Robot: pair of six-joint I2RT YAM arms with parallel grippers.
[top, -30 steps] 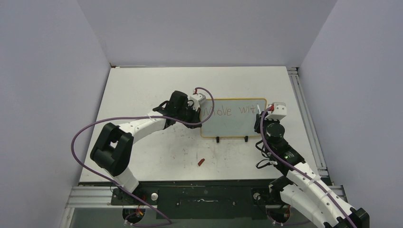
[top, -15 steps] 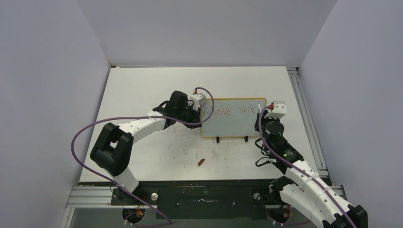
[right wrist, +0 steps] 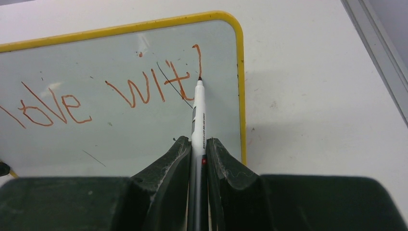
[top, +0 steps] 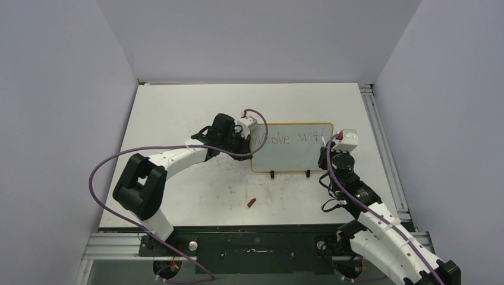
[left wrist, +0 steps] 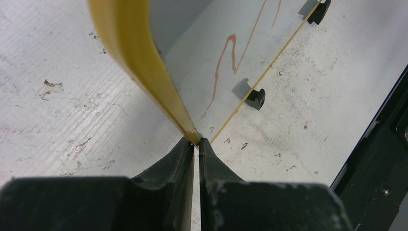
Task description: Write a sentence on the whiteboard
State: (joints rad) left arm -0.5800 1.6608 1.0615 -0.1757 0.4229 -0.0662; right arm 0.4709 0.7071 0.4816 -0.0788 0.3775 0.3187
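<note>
Top view: whiteboard [top: 291,159] placed on table [top: 178,107] between left tool [top: 248,141] and right tool [top: 325,151]; sentence [top: 288,139] reads only "Move wit".
Left wrist: left tool clamped on its yellow frame.
Right wrist: marker [right wrist: 197,108] gripped by right tool, tip ahead on whiteboard, "h" stroke begun; remainder unwritten.

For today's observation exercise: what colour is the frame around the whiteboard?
Yellow. The frame of the whiteboard shows best in the right wrist view.

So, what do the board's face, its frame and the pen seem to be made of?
Face: pale grey-white, glossy, showing glare; probably melamine or coated steel.
Frame: smooth yellow, likely plastic, though painted metal is possible.
Pen: smooth white barrel with printed text, looks like plastic.
</note>
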